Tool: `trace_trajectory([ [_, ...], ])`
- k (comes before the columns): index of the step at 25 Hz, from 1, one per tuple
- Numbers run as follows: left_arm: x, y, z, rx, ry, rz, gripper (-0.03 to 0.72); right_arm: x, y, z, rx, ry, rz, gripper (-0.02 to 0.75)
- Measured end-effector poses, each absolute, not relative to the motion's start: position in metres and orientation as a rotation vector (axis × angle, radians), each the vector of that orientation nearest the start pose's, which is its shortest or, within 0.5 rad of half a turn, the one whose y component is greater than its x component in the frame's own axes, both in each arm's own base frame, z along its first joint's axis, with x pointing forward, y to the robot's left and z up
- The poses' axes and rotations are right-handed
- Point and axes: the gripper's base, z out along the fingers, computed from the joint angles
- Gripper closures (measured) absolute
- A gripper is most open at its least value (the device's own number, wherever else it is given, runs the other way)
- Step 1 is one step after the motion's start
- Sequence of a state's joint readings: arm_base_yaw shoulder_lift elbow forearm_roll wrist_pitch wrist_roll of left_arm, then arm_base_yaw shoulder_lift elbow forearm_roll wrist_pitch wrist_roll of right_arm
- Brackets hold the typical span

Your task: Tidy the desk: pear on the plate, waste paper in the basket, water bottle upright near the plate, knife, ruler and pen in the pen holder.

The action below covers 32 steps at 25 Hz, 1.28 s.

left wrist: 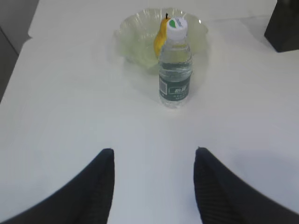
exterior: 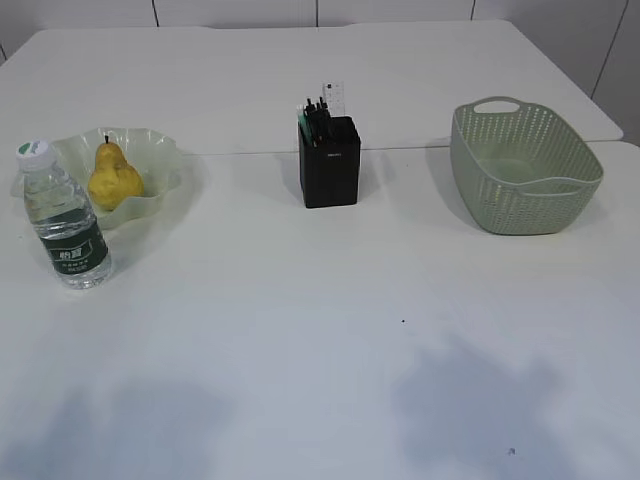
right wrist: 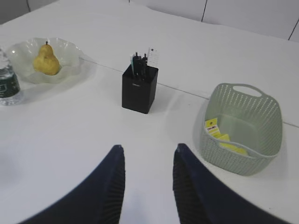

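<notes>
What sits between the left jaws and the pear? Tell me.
The water bottle stands upright directly ahead of the left gripper, in front of the pear on the plate, partly hiding it.

yellow pear (exterior: 113, 177), pale green plate (exterior: 160, 150), sage lattice basket (exterior: 525, 170), black pen holder (exterior: 330, 165)
</notes>
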<state>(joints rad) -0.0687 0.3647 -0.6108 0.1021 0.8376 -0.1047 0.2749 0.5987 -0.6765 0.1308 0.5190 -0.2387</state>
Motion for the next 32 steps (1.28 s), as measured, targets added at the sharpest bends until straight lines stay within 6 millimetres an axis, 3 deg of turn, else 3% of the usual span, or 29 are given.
trace_trajectory([
  [7, 0.002, 0.003, 0.307, -0.015, 2.063, -0.040, 0.305, 0.067, 0.031, 0.327, -0.430, 1.913, 0.254, 0.444],
  [12, -0.025, -0.001, 0.295, 0.051, 2.088, -0.103, 0.305, 0.032, 0.026, 0.323, -0.462, 1.910, 0.299, 0.444],
  [22, -0.028, -0.009, 0.292, 0.201, 2.130, -0.133, 0.304, -0.024, 0.021, 0.294, -0.537, 1.940, 0.432, 0.444],
  [32, -0.028, -0.009, 0.291, 0.244, 2.126, -0.114, 0.304, -0.027, 0.013, 0.272, -0.632, 2.094, 0.284, 0.444],
])
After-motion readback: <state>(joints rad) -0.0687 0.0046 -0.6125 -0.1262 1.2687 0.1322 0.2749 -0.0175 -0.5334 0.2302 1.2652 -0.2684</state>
